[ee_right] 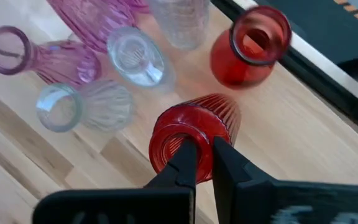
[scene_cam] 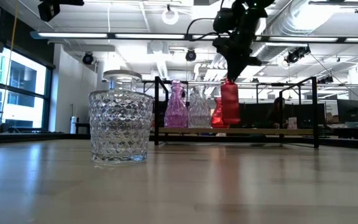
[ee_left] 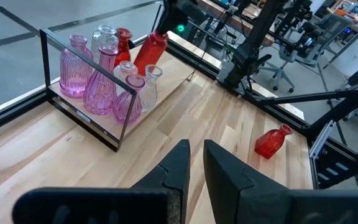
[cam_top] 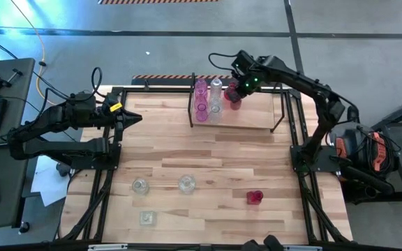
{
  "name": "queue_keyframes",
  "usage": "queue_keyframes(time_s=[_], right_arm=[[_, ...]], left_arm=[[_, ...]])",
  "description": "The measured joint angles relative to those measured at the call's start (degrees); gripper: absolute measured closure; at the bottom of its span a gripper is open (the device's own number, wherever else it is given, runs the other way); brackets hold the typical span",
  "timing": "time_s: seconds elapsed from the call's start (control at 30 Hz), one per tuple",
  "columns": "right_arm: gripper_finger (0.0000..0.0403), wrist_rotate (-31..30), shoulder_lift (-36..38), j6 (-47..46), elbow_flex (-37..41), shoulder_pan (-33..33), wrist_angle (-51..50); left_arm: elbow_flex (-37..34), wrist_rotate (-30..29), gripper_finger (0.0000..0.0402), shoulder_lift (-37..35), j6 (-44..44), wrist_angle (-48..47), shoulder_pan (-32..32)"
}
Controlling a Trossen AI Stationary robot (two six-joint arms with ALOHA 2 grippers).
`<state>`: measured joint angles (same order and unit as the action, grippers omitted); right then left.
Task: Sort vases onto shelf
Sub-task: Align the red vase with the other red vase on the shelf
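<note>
The shelf [cam_top: 257, 122] stands at the table's far edge, right of the middle. On its board stand pink vases [cam_top: 200, 102], clear vases [cam_top: 216, 92] and a red vase [ee_right: 250, 50]. My right gripper [ee_right: 204, 152] hangs over the shelf, shut on a second red ribbed vase [scene_cam: 230, 102] next to that red one. My left gripper [ee_left: 194, 155] waits above the table's far left, shut, with nothing between its fingers. Clear vases [cam_top: 139, 185] [cam_top: 186, 183] stand on the near table, and another red vase [cam_top: 255, 197] stands there too. My right gripper pinches the red ribbed vase's mouth rim [ee_right: 211, 138], with one finger [ee_right: 182, 158] inside the neck and the other outside it. The fingers come from above, slanting down. The vase hangs below them, slightly tilted, its base just above the shelf board.
A cut-glass vase [scene_cam: 120, 124] stands close to the low camera, near the table's front edge, and shows too in the high view [cam_top: 147, 218]. The shelf's thin black frame [ee_left: 86, 59] rises around the standing vases. Bare board [cam_top: 264, 115] lies to the right of the held vase.
</note>
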<state>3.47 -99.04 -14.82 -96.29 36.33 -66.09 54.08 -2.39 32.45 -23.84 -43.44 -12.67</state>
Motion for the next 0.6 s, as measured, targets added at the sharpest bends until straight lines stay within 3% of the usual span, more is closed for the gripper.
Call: queue_keyframes(time_s=[0.6], right_arm=[[0.0402, 3.3, -2.7, 0.3, 0.0, 0.1, 3.7]], left_arm=[[0.0, 0.0, 0.0367, 0.0, 0.0, 0.0, 0.0]])
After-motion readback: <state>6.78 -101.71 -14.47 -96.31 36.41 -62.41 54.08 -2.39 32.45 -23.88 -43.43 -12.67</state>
